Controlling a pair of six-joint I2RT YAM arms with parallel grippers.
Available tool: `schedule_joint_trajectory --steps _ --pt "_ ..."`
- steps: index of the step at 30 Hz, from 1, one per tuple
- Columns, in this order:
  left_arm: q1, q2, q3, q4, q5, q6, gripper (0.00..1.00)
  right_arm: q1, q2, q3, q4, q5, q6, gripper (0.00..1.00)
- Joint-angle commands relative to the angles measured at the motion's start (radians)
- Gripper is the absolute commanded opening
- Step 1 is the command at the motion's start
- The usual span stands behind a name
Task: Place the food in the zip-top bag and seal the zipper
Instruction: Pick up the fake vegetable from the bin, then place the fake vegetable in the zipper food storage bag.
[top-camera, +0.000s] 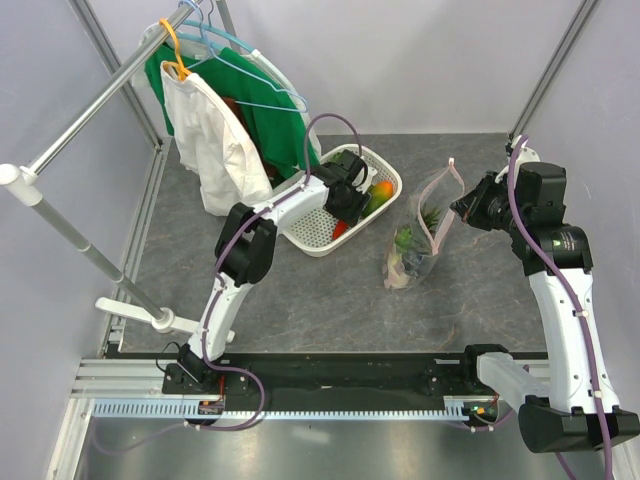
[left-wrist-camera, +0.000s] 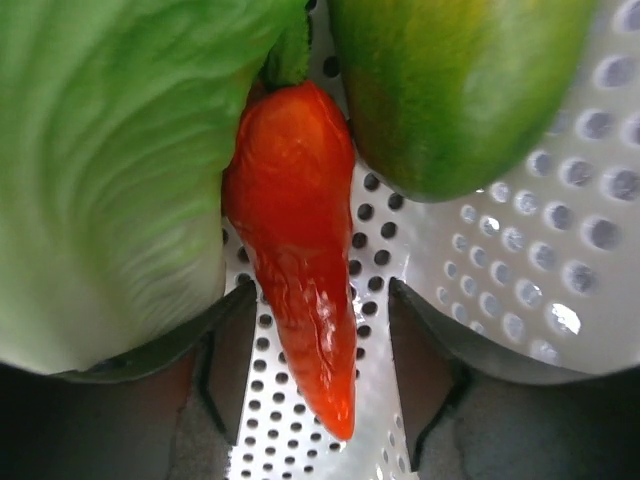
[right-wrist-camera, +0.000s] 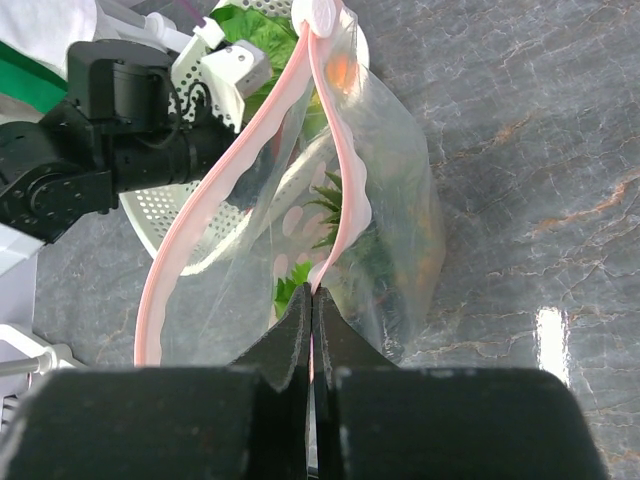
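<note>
My left gripper (top-camera: 343, 203) is down in the white basket (top-camera: 385, 166), open, its fingers (left-wrist-camera: 225, 350) on either side of the red chili (left-wrist-camera: 300, 240), which lies on the perforated floor. A pale green leafy piece (left-wrist-camera: 110, 170) lies left of the chili and a green-orange round fruit (left-wrist-camera: 450, 90) right of it. My right gripper (right-wrist-camera: 313, 300) is shut on the pink zipper strip (right-wrist-camera: 345, 190) of the clear zip-top bag (top-camera: 422, 240), holding its mouth open and raised. Green leafy pieces (right-wrist-camera: 335, 200) and dark food lie inside the bag.
A clothes rack with a white garment (top-camera: 215, 145) and a green one (top-camera: 275, 110) stands at the back left, just behind the basket. The bag rests on the grey table (top-camera: 300, 290) right of the basket. A rail (top-camera: 300, 400) runs along the near edge.
</note>
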Motion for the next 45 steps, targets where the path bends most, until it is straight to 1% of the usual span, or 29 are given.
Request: schedule_joint_trajectory --steps 1,5,7,8,9,10,12,13,19,24,27,29,30,31,33,34,35,37,39,42,43,45 --pt "0.022 0.029 0.034 0.014 0.007 -0.043 0.6 -0.002 0.001 0.023 0.028 -0.002 -0.002 0.0" --pt "0.028 0.049 0.042 0.004 0.01 -0.033 0.61 0.0 0.004 0.02 0.032 -0.003 -0.004 0.0" --pt "0.031 0.04 0.044 -0.003 0.021 -0.025 0.51 -0.002 0.003 0.022 0.03 -0.006 -0.002 0.0" --pt "0.031 0.008 0.039 -0.003 0.03 -0.019 0.44 -0.002 0.003 0.023 0.03 -0.006 -0.005 0.0" --pt "0.031 -0.011 0.036 -0.002 0.038 -0.019 0.29 -0.002 0.003 0.025 0.03 -0.008 -0.004 0.0" --pt "0.03 -0.035 0.031 0.0 0.039 -0.017 0.23 0.0 0.001 0.025 0.03 -0.008 -0.005 0.0" --pt "0.028 -0.098 0.022 0.001 0.042 -0.019 0.13 0.0 -0.002 0.018 0.03 -0.014 0.002 0.0" --pt "0.027 -0.116 0.021 0.001 0.039 -0.014 0.12 -0.002 0.0 0.018 0.032 -0.017 0.004 0.0" --pt "0.021 -0.238 0.011 0.007 0.07 -0.014 0.1 -0.002 0.003 0.014 0.039 -0.028 0.009 0.0" --pt "-0.001 -0.307 0.014 0.001 0.067 0.015 0.11 -0.002 0.001 0.011 0.041 -0.034 0.009 0.0" --pt "-0.004 -0.354 0.013 -0.008 0.12 -0.004 0.11 -0.002 0.007 0.011 0.044 -0.033 0.009 0.0" --pt "-0.006 -0.411 0.005 0.003 0.217 -0.065 0.12 0.0 0.009 0.008 0.047 -0.039 0.013 0.0" --pt "-0.006 -0.431 0.001 0.045 0.254 -0.085 0.13 0.0 0.012 0.003 0.05 -0.046 0.015 0.0" --pt "-0.006 -0.477 -0.016 0.07 0.325 -0.127 0.13 0.0 0.01 -0.001 0.051 -0.055 0.019 0.0" --pt "-0.013 -0.514 -0.028 0.157 0.379 -0.161 0.15 -0.002 0.012 -0.008 0.062 -0.086 0.03 0.0" --pt "-0.019 -0.524 -0.019 0.174 0.409 -0.171 0.16 0.0 0.014 -0.012 0.073 -0.1 0.033 0.0" --pt "-0.028 -0.535 -0.007 0.19 0.418 -0.172 0.18 0.0 0.014 -0.012 0.076 -0.109 0.038 0.0" --pt "-0.053 -0.546 0.02 0.233 0.444 -0.181 0.18 0.0 0.014 -0.011 0.082 -0.129 0.044 0.0" --pt "-0.073 -0.564 0.021 0.271 0.467 -0.212 0.18 0.0 0.012 -0.009 0.084 -0.143 0.047 0.0" --pt "-0.104 -0.595 -0.012 0.386 0.483 -0.26 0.19 -0.002 0.01 -0.006 0.087 -0.164 0.05 0.0" --pt "-0.113 -0.597 -0.009 0.432 0.484 -0.267 0.19 -0.002 0.007 -0.006 0.088 -0.171 0.052 0.0" --pt "-0.148 -0.584 0.014 0.458 0.483 -0.27 0.19 -0.002 0.004 -0.006 0.093 -0.184 0.058 0.0"
